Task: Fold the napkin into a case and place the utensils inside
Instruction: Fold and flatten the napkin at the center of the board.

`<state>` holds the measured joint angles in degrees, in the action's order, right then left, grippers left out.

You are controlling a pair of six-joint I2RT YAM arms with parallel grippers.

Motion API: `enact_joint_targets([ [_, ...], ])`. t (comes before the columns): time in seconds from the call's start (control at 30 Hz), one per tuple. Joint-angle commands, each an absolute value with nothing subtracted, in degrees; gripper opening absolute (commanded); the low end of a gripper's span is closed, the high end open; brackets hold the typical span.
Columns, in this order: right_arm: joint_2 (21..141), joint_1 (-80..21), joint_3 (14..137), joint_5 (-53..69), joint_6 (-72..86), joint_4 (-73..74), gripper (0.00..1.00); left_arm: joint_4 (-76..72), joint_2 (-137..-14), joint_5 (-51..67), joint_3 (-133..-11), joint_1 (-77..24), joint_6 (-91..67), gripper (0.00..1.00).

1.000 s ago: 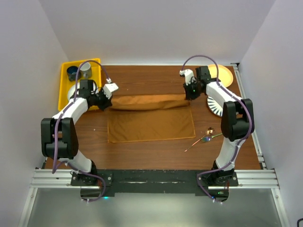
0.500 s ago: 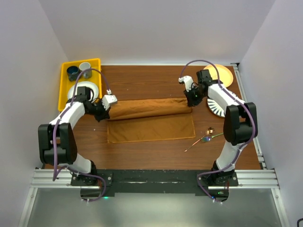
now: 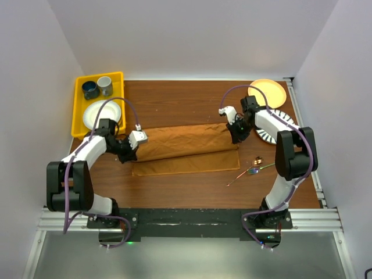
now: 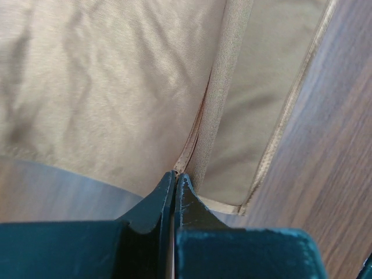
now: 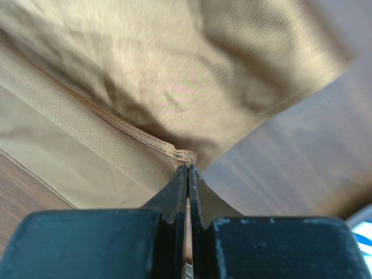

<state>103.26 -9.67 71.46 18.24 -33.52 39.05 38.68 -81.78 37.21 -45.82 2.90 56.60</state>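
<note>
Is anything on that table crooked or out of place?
Mildly: the folded-over layer of the napkin sits slanted, its left end nearer the arms than its right. The utensils lie scattered at angles on the table beside it.

The left gripper fills the bottom of the frame, its two dark fingers pressed together with no gap at the tips. A hemmed edge of the rust-brown napkin runs down into those tips and seems to be pinched there, though the contact itself is hidden. The upper layer spreads up and left, softly creased; a lower layer shows to its right. Wooden table borders the cloth.
</note>
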Motion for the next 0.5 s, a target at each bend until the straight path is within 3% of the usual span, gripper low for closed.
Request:
enact_joint_targets([
  [0.0,104.59,-9.05,69.96,17.23,-35.95,38.58,0.0,37.44,-81.47,34.19,-43.68,1.5,57.57,0.0],
  [0.1,104.07,-9.05,69.17,18.19,-37.0,39.37,0.04,37.88,-81.39,33.49,-42.98,1.41,58.35,0.01],
  [0.13,103.63,-9.05,69.08,18.45,-37.18,40.33,0.15,38.49,-81.21,33.75,-43.24,1.41,59.49,0.03],
  [0.23,100.73,-9.05,69.26,20.12,-38.32,42.88,0.56,42.62,-79.2,36.02,-43.85,1.49,63.17,0.3],
  [0.27,98.63,-9.14,69.34,20.56,-38.76,43.59,0.63,44.98,-77.45,36.73,-44.12,1.49,64.32,0.37],
  [0.33,96.86,-9.05,70.48,22.14,-39.46,46.47,0.74,46.57,-75.94,38.05,-45.0,1.49,66.35,0.42],
  [0.47,95.71,-9.05,73.3,22.85,-40.08,49.83,0.75,47.73,-75.23,39.55,-46.93,1.58,66.01,0.5],
])
